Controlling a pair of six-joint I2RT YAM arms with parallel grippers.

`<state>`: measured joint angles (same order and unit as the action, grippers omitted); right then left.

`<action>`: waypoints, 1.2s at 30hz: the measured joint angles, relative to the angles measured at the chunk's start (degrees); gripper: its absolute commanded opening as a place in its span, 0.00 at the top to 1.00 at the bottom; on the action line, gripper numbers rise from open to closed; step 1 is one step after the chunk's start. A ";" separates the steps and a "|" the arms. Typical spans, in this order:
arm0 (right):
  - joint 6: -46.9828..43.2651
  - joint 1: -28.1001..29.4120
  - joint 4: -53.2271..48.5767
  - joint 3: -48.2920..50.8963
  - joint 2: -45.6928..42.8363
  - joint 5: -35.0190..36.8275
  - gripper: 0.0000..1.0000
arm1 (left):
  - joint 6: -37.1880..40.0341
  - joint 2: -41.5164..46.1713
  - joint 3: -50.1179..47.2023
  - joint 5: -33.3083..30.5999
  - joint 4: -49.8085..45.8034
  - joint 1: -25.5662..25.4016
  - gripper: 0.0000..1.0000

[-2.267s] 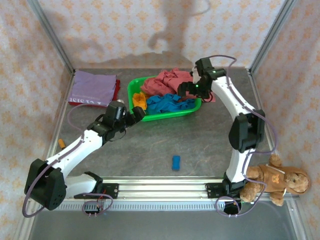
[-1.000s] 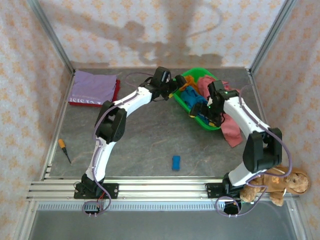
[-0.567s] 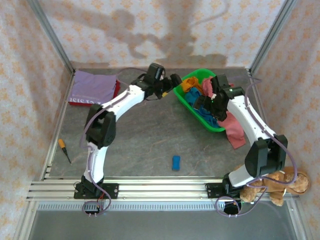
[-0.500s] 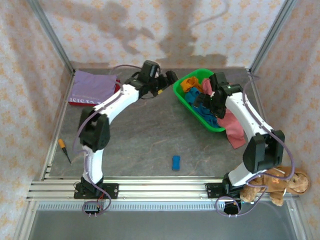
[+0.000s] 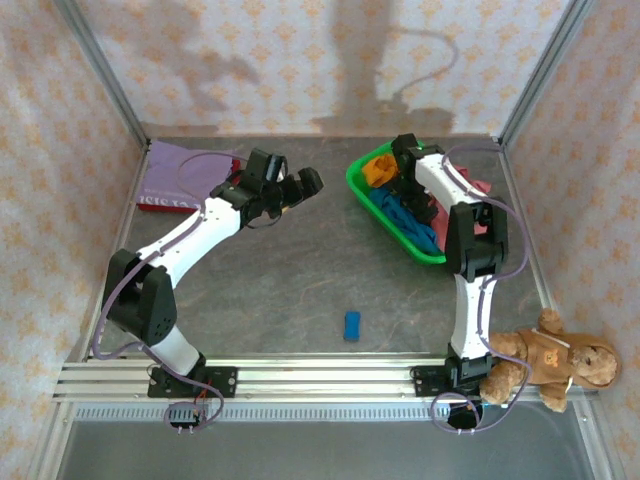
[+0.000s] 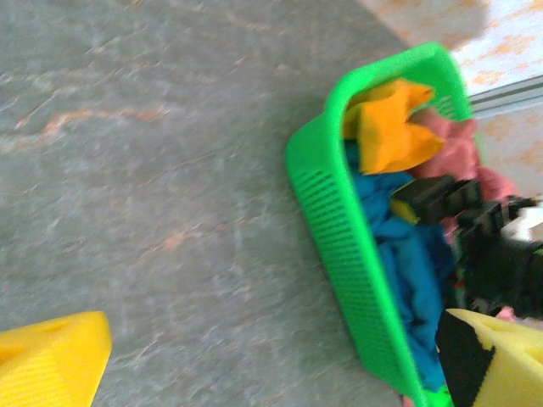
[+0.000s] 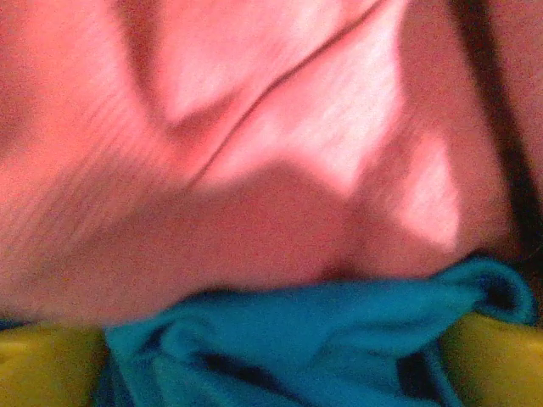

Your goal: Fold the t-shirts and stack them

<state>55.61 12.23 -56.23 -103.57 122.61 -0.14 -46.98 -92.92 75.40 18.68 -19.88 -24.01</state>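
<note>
Nearest the bases, the teddy bear (image 5: pixel 548 358) sits at 4 o'clock by the right arm's foot, and the small blue block (image 5: pixel 352 325) lies at 6 o'clock on the table (image 5: pixel 300 280).

Farther in, the left gripper (image 5: pixel 303 182) hovers at about 11 o'clock, aimed toward 3 o'clock. In its wrist view its yellow fingertips (image 6: pixel 53 354) stand wide apart with nothing between them.

At 2 o'clock the green basket (image 5: pixel 378 212) lies with its long axis running 11 to 5 o'clock. It holds the orange shirt (image 5: pixel 378 172) at its far end and the blue shirt (image 5: pixel 408 215) along the middle. The salmon-pink shirt (image 5: pixel 478 188) spills over its 3 o'clock side. All three are crumpled, so none shows an axis of its own.

The right gripper (image 5: pixel 408 185) is buried in this heap. Its wrist view shows its fingers (image 7: pixel 42 365) spread wide, blue cloth (image 7: pixel 280 339) bunched between them and pink cloth (image 7: pixel 254 127) pressed just above. They are not yet closed.

The likely fault is that a squeeze here catches blue and pink together. Cloth could also snag on the rim, and the basket would then tip or slide.

Farthest, at 10 o'clock, the folded lilac shirt (image 5: pixel 185 165) rests on the dark red one (image 5: pixel 165 203), with its long axis near 9 to 3.
</note>
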 measured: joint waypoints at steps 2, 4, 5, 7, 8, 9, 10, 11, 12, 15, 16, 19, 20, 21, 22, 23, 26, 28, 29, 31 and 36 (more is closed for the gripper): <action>4.74 -0.98 -0.44 -1.07 1.09 0.46 0.01 | 0.00 0.68 -1.27 -0.31 -0.70 -0.02 0.01; 8.66 -2.82 -1.09 -2.45 2.34 0.39 0.01 | 0.00 1.64 -1.81 -0.74 -1.18 -0.07 0.01; 10.54 -4.07 -1.31 -3.08 3.08 0.39 0.01 | 0.00 2.25 -1.90 -0.94 -1.38 -0.17 0.01; 13.53 -6.84 -1.20 -3.43 4.31 -0.02 0.01 | 0.02 3.21 -1.90 -1.18 -1.40 -0.28 0.01; 14.82 -8.31 -1.20 -3.43 4.70 -0.48 0.01 | 0.02 3.52 -1.90 -1.18 -1.42 -0.39 0.01; 15.82 -9.51 -1.20 -3.45 4.87 -0.68 0.01 | 0.02 3.63 -1.90 -1.18 -1.42 -0.44 0.01; 16.83 -10.73 -1.31 -3.58 4.94 -0.72 0.01 | 0.02 3.63 -1.90 -1.20 -1.42 -0.66 0.01; 17.97 -12.02 -1.62 -4.15 5.09 -0.66 0.01 | 0.02 3.56 -1.90 -1.20 -1.53 -0.76 0.01; 18.75 -12.87 -1.81 -4.72 5.27 -0.44 0.01 | 0.04 3.54 -1.90 -1.20 -1.64 -0.87 0.01; 21.66 -15.02 -2.19 -6.93 6.27 0.35 0.01 | 0.15 3.43 -1.84 -1.22 -1.86 -1.49 0.01; 22.80 -15.45 -2.16 -7.50 6.56 0.50 0.01 | 0.20 3.19 -1.70 -1.20 -1.88 -1.66 0.01; 25.68 -15.96 -1.20 -7.87 6.82 0.48 0.01 | 0.22 1.92 -1.07 -1.20 -2.12 -2.32 0.01; 26.08 -16.04 -0.83 -8.13 7.02 0.13 0.01 | 0.26 1.53 -0.87 -1.18 -2.49 -2.62 0.01; 25.99 -16.04 -0.92 -8.96 7.43 -0.31 0.01 | 0.42 1.27 -0.83 -1.20 -2.73 -2.69 0.01; 25.42 -16.04 -1.22 -10.69 8.28 -0.74 0.01 | 0.52 1.22 -0.83 -1.20 -3.19 -2.97 0.01; 24.33 -16.04 -1.77 -13.09 9.33 -1.14 0.01 | 0.63 1.22 -0.79 -1.20 -3.76 -3.15 0.01; 19.50 -16.04 -0.81 -16.65 10.05 -1.99 0.01 | 0.81 1.25 -0.46 -1.22 -4.31 -3.74 0.01; 15.56 -16.02 1.77 -14.53 7.82 -2.93 0.01 | 0.83 1.44 -0.46 -1.22 -4.44 -4.07 0.01; 13.40 -16.04 3.17 -12.28 6.01 -3.61 0.01 | 0.83 1.62 -0.46 -1.25 -4.44 -4.15 0.01; 8.74 -16.02 3.80 -8.72 2.14 -4.57 0.01 | 0.81 2.19 -0.59 -1.40 -4.42 -4.50 0.01; -5.29 -15.63 2.80 -9.27 -3.34 -7.80 0.01 | 0.48 5.07 -2.54 -1.66 -4.20 -5.18 0.01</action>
<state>50.33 -3.40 -53.43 -112.84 119.26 -7.94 -46.50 -87.85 72.86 17.02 -24.08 -29.19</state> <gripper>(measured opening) 0.993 0.993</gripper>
